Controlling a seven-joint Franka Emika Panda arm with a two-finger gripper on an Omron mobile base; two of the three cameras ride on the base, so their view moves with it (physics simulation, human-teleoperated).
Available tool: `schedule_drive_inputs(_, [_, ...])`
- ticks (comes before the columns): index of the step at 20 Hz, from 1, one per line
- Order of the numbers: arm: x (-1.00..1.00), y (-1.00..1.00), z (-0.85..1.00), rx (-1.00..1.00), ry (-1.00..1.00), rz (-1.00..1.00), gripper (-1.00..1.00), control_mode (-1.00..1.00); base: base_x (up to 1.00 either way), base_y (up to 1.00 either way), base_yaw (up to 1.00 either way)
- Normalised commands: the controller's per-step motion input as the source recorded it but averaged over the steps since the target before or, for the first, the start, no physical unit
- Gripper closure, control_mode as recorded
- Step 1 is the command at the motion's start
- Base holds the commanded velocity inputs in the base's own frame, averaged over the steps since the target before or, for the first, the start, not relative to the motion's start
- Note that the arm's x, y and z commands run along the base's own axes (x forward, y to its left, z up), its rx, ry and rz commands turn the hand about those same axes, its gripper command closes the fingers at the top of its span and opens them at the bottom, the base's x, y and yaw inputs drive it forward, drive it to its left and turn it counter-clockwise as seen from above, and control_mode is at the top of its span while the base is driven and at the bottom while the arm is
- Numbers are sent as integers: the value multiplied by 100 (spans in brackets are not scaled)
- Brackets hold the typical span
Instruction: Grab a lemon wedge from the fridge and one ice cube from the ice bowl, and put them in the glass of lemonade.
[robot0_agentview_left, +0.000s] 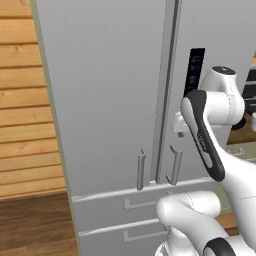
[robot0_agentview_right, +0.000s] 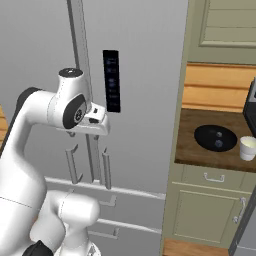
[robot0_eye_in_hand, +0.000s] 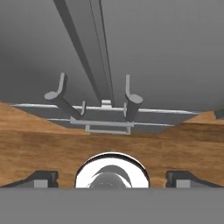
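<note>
The light-grey fridge (robot0_agentview_left: 105, 100) stands with both doors shut, so the lemon wedge is hidden. Its two bar handles (robot0_agentview_right: 106, 170) flank the centre seam, with two drawers (robot0_agentview_left: 135, 202) below. My gripper (robot0_eye_in_hand: 112, 178) is open, its fingertips (robot0_eye_in_hand: 43, 177) set wide apart with nothing between them. It hovers close to the doors, above the handles' lower ends (robot0_eye_in_hand: 129, 94). In the right base view the hand (robot0_agentview_right: 94, 122) sits over the seam. The black ice bowl (robot0_agentview_right: 215, 137) holds ice cubes (robot0_agentview_right: 218, 143) on the counter to the right. The glass of lemonade (robot0_agentview_right: 247, 148) stands beside it.
A black control panel (robot0_agentview_right: 111, 80) is set in the right door. A wood-panelled wall (robot0_agentview_left: 22, 100) and wood floor (robot0_agentview_left: 35, 225) lie left of the fridge. The wooden counter (robot0_agentview_right: 192, 150) tops green-grey cabinets (robot0_agentview_right: 210, 215). A dark appliance (robot0_agentview_right: 251, 107) stands at its right edge.
</note>
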Motion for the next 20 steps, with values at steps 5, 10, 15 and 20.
schedule_drive_inputs(5, [-7,0,-4,0,1,0,-100,100,-4,0,0])
schedule_drive_inputs(10, [0,0,0,0,0,0,-100,100,-39,-21,0])
schedule_drive_inputs(15, [0,0,0,0,0,0,-100,100,-80,-10,0])
schedule_drive_inputs(20, [0,0,0,0,0,0,-100,100,-94,0,0])
